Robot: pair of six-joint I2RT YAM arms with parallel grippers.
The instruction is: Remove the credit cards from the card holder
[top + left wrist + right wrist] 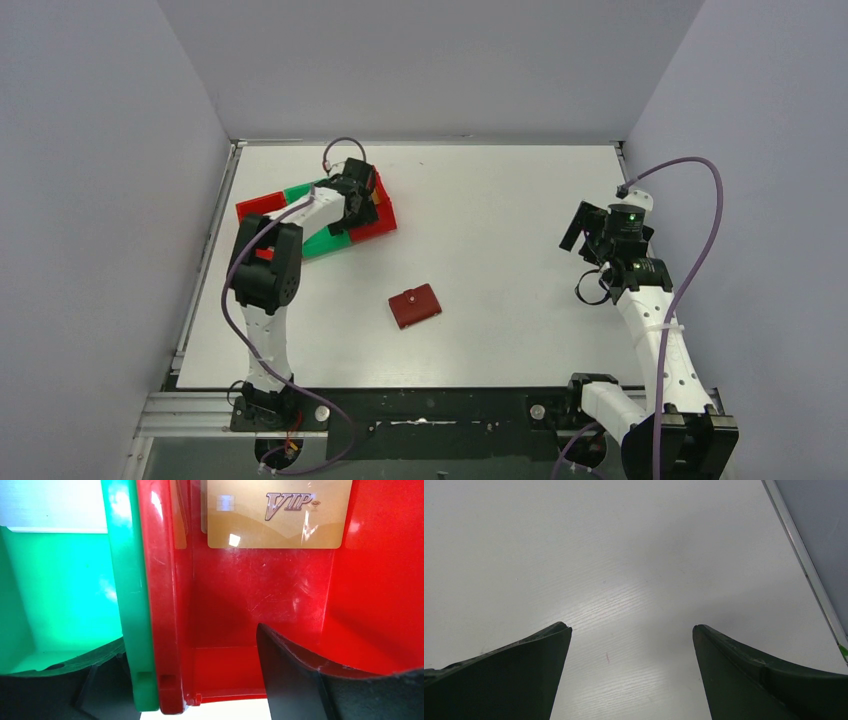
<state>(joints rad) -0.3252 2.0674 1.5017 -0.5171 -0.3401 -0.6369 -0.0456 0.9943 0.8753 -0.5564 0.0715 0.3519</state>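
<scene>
Top external view: a white rectangular desk (500, 200), enclosed by pale grey walls, carries the small dark red wallet-like card holder (415, 305), which lies flat and folded shut near the desk's centre, its snap tab facing the far side. A cluster of red and green plastic bins sits at the far left corner, and the left arm reaches over it; the right arm stands at the right side, well apart from both the holder and the bins. Left wrist view: the left end effector (195, 685) hangs just above the bins with its jaws released and nothing gripped between them. One dark finger (50, 690) is over the green plastic bin (65, 595), the other is over the red plastic bin (260, 605), and the two adjoining bin walls lie between them. A gold-tan rectangular credit card (275, 515), printed "VIP" and bearing a chip, lies flat on the floor of the red bin, ahead of the fingers and not touching them. Whether a second card lies under its left edge cannot be told. Right wrist view: the right end effector (631, 675) is spread wide and empty above bare desk surface, with the desk's metal edge rail and the grey wall visible at the upper right.
</scene>
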